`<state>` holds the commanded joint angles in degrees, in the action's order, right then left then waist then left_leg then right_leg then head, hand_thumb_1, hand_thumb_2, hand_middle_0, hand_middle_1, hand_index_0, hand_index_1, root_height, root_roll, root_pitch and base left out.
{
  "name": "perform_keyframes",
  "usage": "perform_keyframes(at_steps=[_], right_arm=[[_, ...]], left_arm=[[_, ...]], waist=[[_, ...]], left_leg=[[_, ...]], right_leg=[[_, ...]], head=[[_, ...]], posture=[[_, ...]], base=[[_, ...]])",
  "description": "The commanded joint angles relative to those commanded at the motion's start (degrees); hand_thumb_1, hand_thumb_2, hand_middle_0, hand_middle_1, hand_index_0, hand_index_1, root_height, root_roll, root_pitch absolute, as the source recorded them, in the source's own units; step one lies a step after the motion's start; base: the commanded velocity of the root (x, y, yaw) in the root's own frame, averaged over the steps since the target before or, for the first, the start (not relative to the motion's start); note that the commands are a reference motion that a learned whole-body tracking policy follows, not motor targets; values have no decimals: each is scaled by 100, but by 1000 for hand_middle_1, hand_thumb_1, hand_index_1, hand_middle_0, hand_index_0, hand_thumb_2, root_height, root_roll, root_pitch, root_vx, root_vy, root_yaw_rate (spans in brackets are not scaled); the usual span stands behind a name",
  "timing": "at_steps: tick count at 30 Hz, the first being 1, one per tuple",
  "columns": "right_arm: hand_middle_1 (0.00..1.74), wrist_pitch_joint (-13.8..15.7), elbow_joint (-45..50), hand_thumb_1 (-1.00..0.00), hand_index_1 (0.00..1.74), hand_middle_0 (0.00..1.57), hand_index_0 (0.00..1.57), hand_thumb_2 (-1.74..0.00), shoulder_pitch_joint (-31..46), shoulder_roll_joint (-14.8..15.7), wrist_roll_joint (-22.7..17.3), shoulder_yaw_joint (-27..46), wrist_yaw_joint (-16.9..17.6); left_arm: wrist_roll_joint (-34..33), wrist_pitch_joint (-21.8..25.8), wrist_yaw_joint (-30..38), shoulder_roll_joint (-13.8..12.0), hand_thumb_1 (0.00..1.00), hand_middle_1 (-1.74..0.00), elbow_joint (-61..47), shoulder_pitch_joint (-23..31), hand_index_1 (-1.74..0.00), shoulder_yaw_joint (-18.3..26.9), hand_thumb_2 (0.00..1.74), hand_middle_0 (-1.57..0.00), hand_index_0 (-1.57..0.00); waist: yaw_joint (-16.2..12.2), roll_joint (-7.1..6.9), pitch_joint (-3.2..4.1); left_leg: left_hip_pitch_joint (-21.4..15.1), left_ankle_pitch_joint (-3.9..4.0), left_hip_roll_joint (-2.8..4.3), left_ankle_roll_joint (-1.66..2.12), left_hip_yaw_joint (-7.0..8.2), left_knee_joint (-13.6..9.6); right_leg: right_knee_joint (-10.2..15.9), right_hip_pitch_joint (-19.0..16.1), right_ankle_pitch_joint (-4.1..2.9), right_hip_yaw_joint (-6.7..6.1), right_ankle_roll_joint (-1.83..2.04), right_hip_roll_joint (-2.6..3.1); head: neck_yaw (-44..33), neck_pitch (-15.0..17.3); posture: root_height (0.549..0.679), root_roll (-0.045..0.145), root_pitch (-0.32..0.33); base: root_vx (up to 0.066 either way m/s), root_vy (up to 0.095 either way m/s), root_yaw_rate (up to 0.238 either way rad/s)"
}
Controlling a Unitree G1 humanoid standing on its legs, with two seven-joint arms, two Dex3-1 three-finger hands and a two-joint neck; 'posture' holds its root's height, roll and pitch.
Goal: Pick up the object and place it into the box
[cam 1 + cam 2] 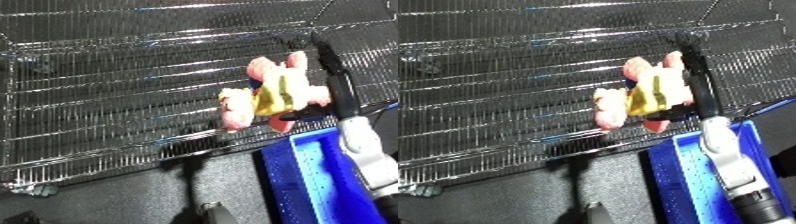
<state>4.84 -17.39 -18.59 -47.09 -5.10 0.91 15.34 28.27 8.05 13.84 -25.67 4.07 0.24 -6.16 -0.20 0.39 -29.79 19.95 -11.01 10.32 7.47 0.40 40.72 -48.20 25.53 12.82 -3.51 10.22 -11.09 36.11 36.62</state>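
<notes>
Evidently robot hand (pixel 330 75) around plush toy (pixel 271 95)

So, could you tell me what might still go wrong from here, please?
1. The right hand has its fingers on only one side of the pink plush toy, and most of the toy hangs free, so it may slip out and drop onto the wire shelf.
2. The toy is above the shelf, not above the blue bin, so letting go now would probably miss the bin.
3. The bin's near rim sits right at the shelf edge, so the dangling toy might catch on it.
</notes>
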Motion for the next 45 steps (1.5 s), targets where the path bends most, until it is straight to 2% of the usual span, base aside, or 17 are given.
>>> perform_keyframes(at_steps=[9,16,23,28,35,45], right_arm=[[0,-268,-1119,0,0,0,0,0,-777,-395,-102,-659,-208],[0,-443,-2588,0,0,0,0,0,-1593,-370,-246,-1304,-454],[0,-473,-3639,0,0,0,0,0,-2172,-258,-122,-1703,-552],[0,-435,-4149,0,0,0,0,0,-2464,-189,71,-1986,-617],[609,-407,-4136,-350,609,549,549,-609,-2438,-59,124,-2016,-577],[1479,-373,-3997,-850,1479,1334,1334,-1479,-2307,76,151,-1968,-534]], left_arm=[[107,96,-50,-112,1000,-1740,46,-13,-1740,-202,1740,-1570,-1570],[213,189,-114,-150,1000,-1740,55,11,-1740,-377,1740,-1570,-1570],[187,232,-127,-150,1000,-1740,61,20,-1740,-492,1740,-1570,-1570],[180,254,-124,-171,1000,-1740,32,48,-1740,-544,1740,-1570,-1570],[155,252,-103,-159,1000,-1740,54,92,-1740,-532,1740,-1570,-1570],[98,234,-94,-132,1000,-1740,121,157,-1740,-518,1740,-1570,-1570]], waist=[[91,185,0],[162,375,0],[215,521,0],[242,590,0],[244,611,0],[227,579,0]], left_leg=[[76,-12,-23,19,-3,33],[140,-14,-52,34,-9,28],[196,5,-90,35,-23,-3],[250,33,-103,52,-48,-42],[289,72,-94,67,-70,-109],[307,87,-60,88,-90,-125]], right_leg=[[-23,100,5,-5,-6,-13],[-19,183,5,-7,-22,-22],[-1,238,11,13,-32,-25],[31,273,17,34,-34,-31],[64,289,20,60,-29,-27],[69,287,15,80,-28,-8]], head=[[483,-250],[753,-421],[808,-565],[808,-623],[772,-606],[729,-532]], posture=[[615,38,-132],[617,40,-113],[618,42,-96],[620,41,-83],[620,41,-74],[619,40,-74]], base=[[10,-4,9],[4,-1,8],[12,1,16],[6,-6,48],[8,-9,35],[9,-7,4]])
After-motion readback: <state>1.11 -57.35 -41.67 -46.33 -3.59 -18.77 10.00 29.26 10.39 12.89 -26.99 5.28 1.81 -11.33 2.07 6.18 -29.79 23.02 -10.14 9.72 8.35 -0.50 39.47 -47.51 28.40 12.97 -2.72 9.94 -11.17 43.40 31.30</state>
